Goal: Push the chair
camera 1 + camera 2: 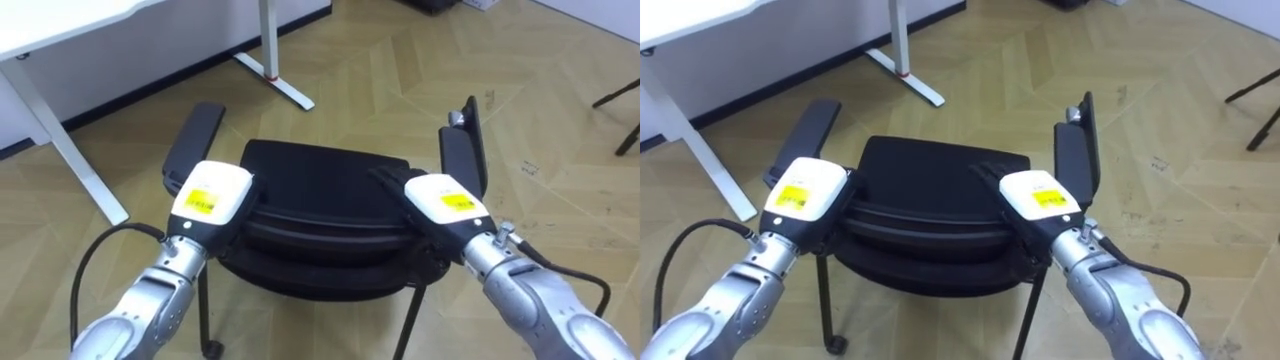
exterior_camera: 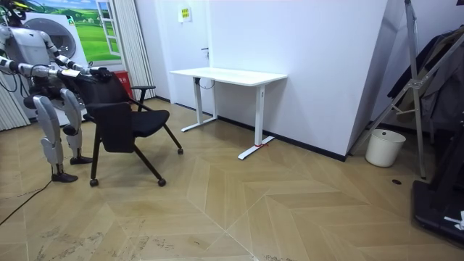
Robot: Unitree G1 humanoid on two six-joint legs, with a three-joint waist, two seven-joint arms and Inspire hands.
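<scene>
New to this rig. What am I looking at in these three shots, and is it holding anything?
It is a two-legged humanoid robot with two arms. Two pictures come from the stereo camera on its head, looking down; the third comes from a camera standing in the room. The robot stands behind a black chair on a wooden floor, near a white desk. The left robot hand and right robot hand rest on top of its back, one toward each side. The right hand is open and not gripping it; whether the left hand grips it can't be seen.
</scene>
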